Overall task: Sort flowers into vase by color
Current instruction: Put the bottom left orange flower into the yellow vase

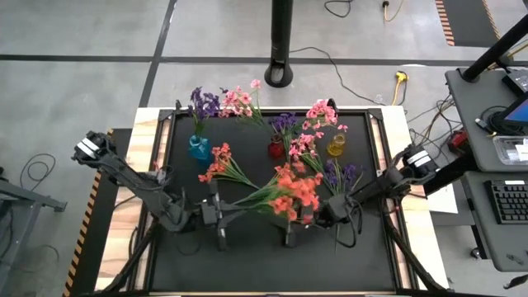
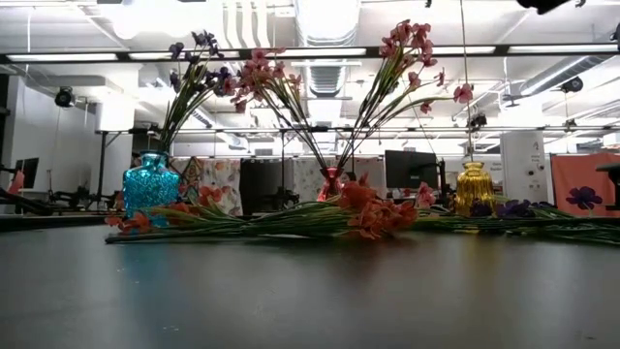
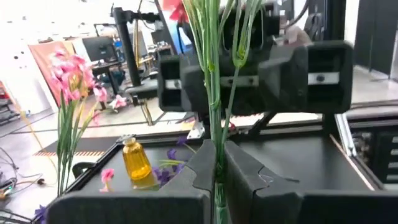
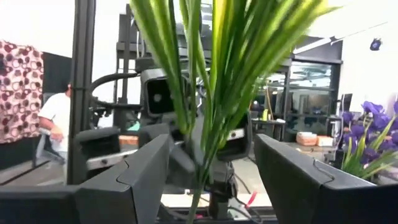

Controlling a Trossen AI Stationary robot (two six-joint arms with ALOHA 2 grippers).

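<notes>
Over the near half of the black table, my left gripper [image 1: 219, 216] [image 3: 216, 152] is shut on the green stems of an orange-red flower spray [image 1: 290, 195]. My right gripper [image 1: 318, 216] [image 4: 210, 158] faces it with open fingers standing on either side of the spray's leafy stems [image 4: 214, 87], apart from them. A blue vase [image 1: 198, 148] holds purple flowers [image 1: 203, 102]. The red vase [image 1: 276, 148] also holds flowers, and the yellow vase [image 1: 336, 147] is empty. More flowers lie loose on the table: orange-red [image 1: 219, 162], purple [image 1: 341, 173]. My left gripper pinches a few thin green stems [image 3: 217, 171] between its two fingers, toward the spray's bare stem end. The fingers come level from the table's left. The spray reaches away from the fingers toward my right gripper [image 3: 249, 74], a red blossom [image 3: 176, 9] at its far part.
The three vases stand in a row across the far half of the table. Loose sprays [image 2: 291, 219] lie in front of them. The near strip of the table [image 1: 264, 268] is bare. Beyond the right edge stands a desk with a keyboard [image 1: 505, 202]. A person [image 4: 55, 124] shows in the room behind.
</notes>
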